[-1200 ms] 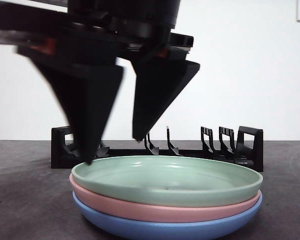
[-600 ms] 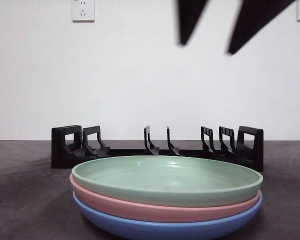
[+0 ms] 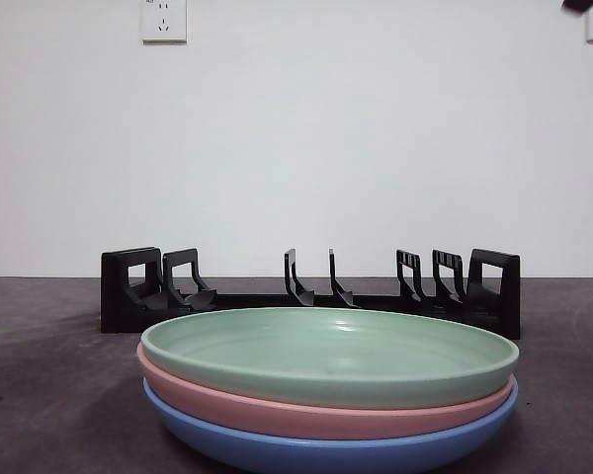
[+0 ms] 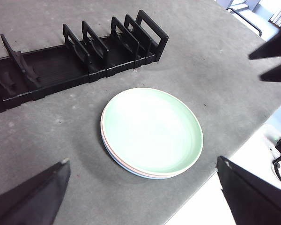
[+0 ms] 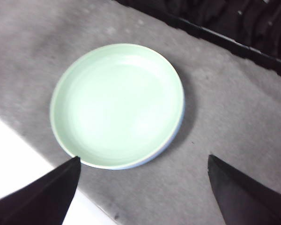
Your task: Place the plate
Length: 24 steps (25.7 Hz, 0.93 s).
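Pale green round plate (image 3: 328, 354) tops 2 others, pink (image 3: 316, 415) and blue (image 3: 326, 452), near on the grey bench (image 4: 225, 70); black slotted rack (image 3: 311, 291) behind; left gripper (image 4: 143, 197) and right gripper (image 5: 143, 187) both spread, empty, above; no readable writing.

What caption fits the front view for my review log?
Green plate tops a pink plate and a blue plate before the empty black rack, no gripper touching.

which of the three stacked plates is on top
The green plate is on top, its whole inside showing. The pink plate lies under it, and the blue plate lies at the bottom on the table.
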Tool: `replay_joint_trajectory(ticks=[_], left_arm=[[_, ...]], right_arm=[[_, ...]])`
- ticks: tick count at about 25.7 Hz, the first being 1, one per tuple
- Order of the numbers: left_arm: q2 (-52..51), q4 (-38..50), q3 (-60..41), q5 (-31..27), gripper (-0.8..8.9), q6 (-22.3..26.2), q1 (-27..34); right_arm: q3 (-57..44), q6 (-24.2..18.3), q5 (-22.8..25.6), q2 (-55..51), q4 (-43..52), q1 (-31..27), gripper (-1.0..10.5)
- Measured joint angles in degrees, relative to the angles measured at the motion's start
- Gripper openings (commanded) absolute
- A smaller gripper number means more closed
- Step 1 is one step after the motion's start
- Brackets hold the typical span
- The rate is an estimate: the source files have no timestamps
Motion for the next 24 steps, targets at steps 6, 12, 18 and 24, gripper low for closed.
replay_joint_trajectory(ticks=[6, 12, 18, 24], left_arm=[[0.02, 0.00, 0.00, -0.02, 3.14, -0.13, 0.00], [0.02, 0.00, 0.00, -0.55, 0.15, -0.13, 0.00], [0.07, 0.00, 0.00, -2.45, 0.22, -0.13, 0.00], [0.07, 0.00, 0.00, -2.45, 0.22, -0.13, 0.00]], right_arm=[[-0.02, 0.00, -0.48, -6.58, 2.14, 0.00, 4.3], [-0.02, 1.33, -0.50, -7.45, 3.74, 0.00, 0.2], [-0.02, 1.75, -0.50, -7.41, 3.72, 0.00, 0.2], [-0.02, 1.77, -0.50, -7.41, 3.72, 0.00, 0.2]])
